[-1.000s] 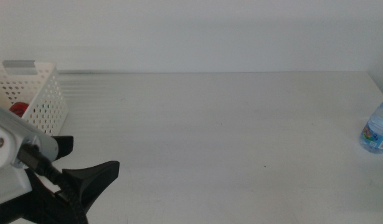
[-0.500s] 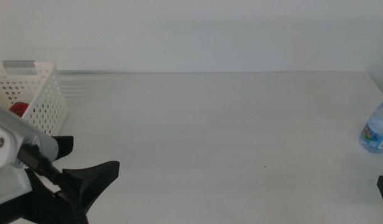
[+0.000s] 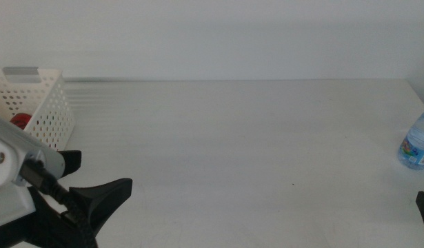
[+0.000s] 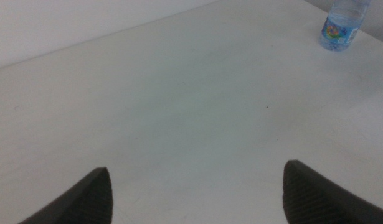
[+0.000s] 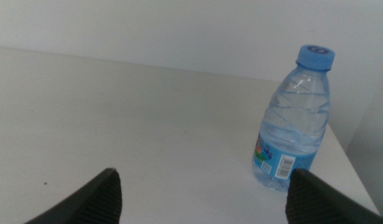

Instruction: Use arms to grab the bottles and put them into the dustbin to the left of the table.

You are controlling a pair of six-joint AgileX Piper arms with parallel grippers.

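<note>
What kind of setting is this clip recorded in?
Probably a lab or test bench rather than a home: a bare white table against a blank wall, with only a perforated white basket and a small water bottle as props, and two robot arms.

The left arm (image 3: 18, 172) enters the middle view at about eight o'clock, its light casing low in the corner. The left gripper (image 3: 94, 182) points toward three o'clock with its dark jaws spread wide. The right gripper (image 5: 203, 193) shows only a dark tip at four o'clock, its jaws likewise wide apart.
</note>
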